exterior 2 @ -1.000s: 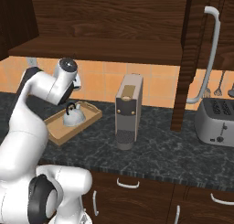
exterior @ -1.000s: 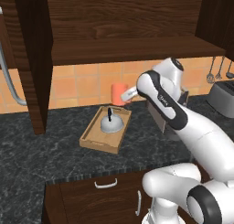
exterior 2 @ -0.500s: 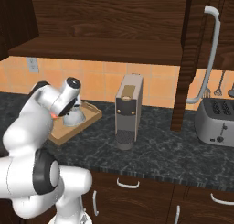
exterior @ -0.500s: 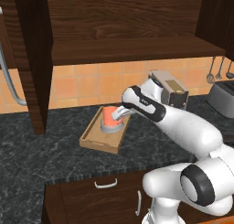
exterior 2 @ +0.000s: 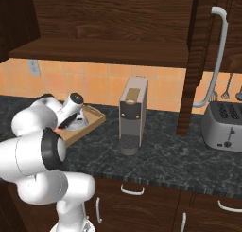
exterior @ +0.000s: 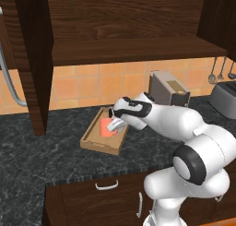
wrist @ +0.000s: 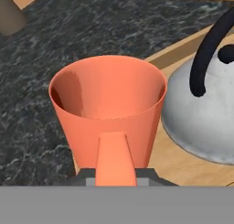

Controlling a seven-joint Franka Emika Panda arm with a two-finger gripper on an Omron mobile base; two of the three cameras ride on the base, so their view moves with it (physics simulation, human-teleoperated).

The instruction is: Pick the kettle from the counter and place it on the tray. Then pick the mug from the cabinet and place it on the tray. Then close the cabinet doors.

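The orange-red mug (wrist: 109, 102) hangs at the tray (exterior: 97, 143) just beside the silvery kettle (wrist: 208, 111); whether its base touches the wood I cannot tell. My gripper (wrist: 116, 178) is shut on the mug's side handle, which runs between the dark fingertips. From the left base view the gripper (exterior: 117, 125) sits low over the tray with the mug (exterior: 108, 126) in front of it. In the right base view the arm covers most of the tray (exterior 2: 92, 120). The tray lies on the dark counter (exterior: 46, 158). Above, the cabinet (exterior: 133, 49) stands with its doors (exterior: 28, 59) swung open.
A tall grey coffee machine (exterior 2: 132, 113) stands right of the tray. A toaster (exterior 2: 224, 127) sits at the far right. The right cabinet door (exterior 2: 201, 60) with its silver bar handle hangs out over the counter.
The arm has brought the mug down from in front of the tiled wall to the tray, next to the kettle. The grip has stayed the same.
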